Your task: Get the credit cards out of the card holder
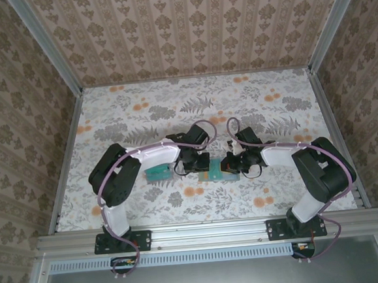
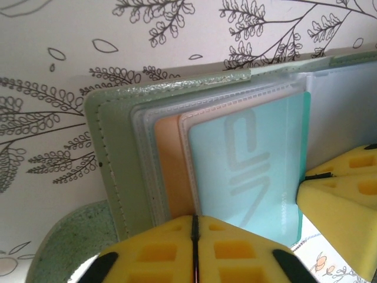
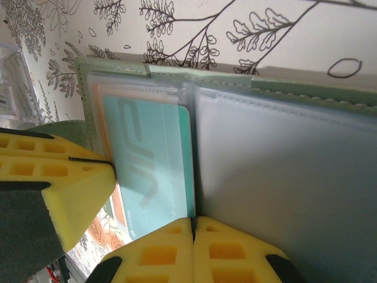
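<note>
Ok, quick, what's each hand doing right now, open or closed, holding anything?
Left hand: closed at the card holder sleeve edges; what it pinches cannot be told.
Right hand: closed by the teal card; whether it holds it cannot be told.

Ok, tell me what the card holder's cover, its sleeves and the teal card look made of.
The card holder's cover looks like faux leather: dull grey-green, with a stitched edge. It could be real leather. The sleeves look like soft clear plastic, cloudy and slightly glossy, with welded seams. The teal card looks like stiff, smooth plastic, seen through its sleeve.
</note>
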### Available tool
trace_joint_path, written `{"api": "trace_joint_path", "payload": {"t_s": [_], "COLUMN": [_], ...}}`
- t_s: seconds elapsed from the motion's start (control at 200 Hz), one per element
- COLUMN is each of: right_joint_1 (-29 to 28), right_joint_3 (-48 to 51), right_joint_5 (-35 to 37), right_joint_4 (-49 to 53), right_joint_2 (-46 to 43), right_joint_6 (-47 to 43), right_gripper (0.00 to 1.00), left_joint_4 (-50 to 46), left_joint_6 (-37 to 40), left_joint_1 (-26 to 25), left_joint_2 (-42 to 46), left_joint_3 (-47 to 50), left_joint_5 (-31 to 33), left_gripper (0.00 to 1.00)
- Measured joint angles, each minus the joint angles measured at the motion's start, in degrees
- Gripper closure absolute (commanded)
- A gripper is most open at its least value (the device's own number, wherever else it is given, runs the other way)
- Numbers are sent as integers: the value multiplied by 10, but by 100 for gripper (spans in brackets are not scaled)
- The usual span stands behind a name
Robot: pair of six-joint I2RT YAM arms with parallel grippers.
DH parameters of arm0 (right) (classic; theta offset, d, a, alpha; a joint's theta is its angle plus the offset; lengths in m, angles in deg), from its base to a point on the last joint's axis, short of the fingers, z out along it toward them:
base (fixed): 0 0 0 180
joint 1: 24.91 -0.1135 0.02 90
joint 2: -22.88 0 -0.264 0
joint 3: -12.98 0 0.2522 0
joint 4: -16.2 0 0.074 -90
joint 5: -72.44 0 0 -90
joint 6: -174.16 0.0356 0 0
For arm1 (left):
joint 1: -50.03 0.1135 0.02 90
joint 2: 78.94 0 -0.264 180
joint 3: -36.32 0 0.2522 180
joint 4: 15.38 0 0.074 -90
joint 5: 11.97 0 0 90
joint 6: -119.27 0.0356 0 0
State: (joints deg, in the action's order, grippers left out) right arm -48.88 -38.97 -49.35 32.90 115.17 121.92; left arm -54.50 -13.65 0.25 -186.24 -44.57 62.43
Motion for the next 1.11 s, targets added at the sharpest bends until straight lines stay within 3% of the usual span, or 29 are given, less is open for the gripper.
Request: {"api": "trace_joint_path", "payload": {"t_s": [0.21,0.385,0.53,0.945,0.995,1.105], "right_joint_1": [0,0,0,14,16,18], "right_joint_3": [0,1,7,20,21,23], "right_joint_5": [0,0,0,3,3,3], "right_joint_4": [0,0,-8,3,6,8], "right_joint_2": [0,0,-4,-31,-33,-33], "right_joint_6": [0,1,5,10,10,7], "right_gripper": [94,85,96,95,93,80], "left_joint_4": [-27,-35,-35,-34,-33,-33], "left_joint_6": [0,0,0,-1,-2,-2], "left_joint_1": [-1,-1,-1,-1,-1,-1], "left_joint_2": [-12,-16,-16,-16,-16,-16], "left_joint_3": [-21,-27,-27,-26,-25,-25], "left_joint_5": [6,7,7,7,6,6], "left_gripper": [100,100,100,100,100,100]}}
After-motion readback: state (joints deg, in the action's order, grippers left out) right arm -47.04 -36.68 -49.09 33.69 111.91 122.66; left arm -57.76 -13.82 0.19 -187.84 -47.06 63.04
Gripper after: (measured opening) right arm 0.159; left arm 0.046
